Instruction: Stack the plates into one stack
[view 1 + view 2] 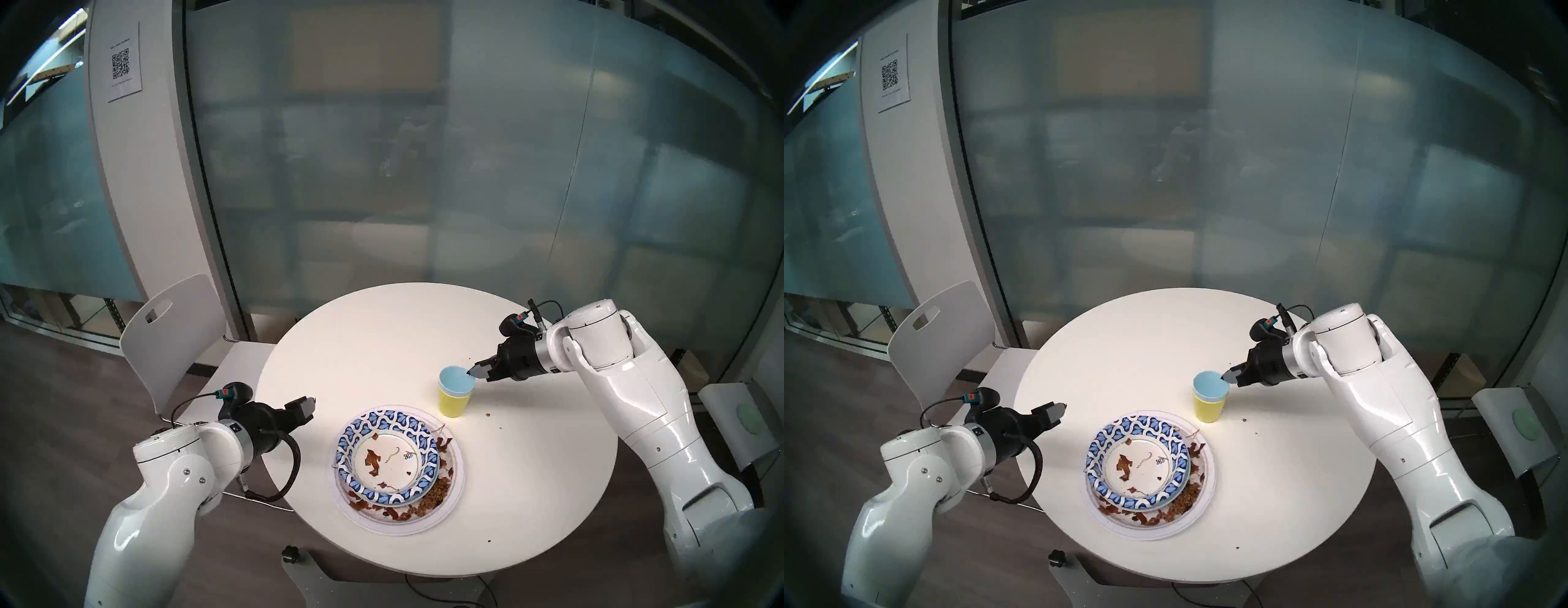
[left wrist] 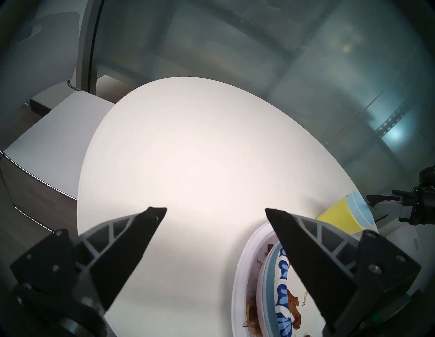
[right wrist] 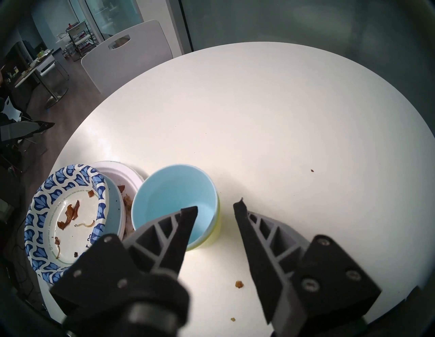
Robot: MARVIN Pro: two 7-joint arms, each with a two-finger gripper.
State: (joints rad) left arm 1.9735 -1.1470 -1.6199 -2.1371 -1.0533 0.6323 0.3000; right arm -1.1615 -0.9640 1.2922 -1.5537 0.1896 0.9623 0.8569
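So the plates are already nested into one pile at lower centre of the head view: big white plate (image 1: 450, 503) at the bottom carrying brown scraps (image 1: 432, 494), a light-blue plate (image 2: 265, 291) showing only as a thin rim above it, and the patterned plate (image 1: 388, 456) on top, shifted toward the pile's left and a bit tilted. I see no pink plate in any view; it may be hidden under the patterned one, can't tell.

Largest at the bottom makes sense, since it gives the widest base and catches the scraps.

Right of the pile, a blue cup (image 1: 456, 380) sits nested inside a yellow cup (image 1: 454, 401), upright on the counter (image 1: 382, 339), just beside the white plate's rim.

Right fingers (image 3: 215, 207) are partly open and holding nothing. One tip hangs over the blue cup's mouth, the other outside the cup wall, so they straddle the rim. The arm reaches in from right of frame, angled down toward the cups.

Left fingers (image 2: 215, 209) are wide open and empty, parked over the counter's left edge at lower left, pointing across the counter past the pile.

Crumbs (image 3: 239, 284) lie on the counter near the right arm.
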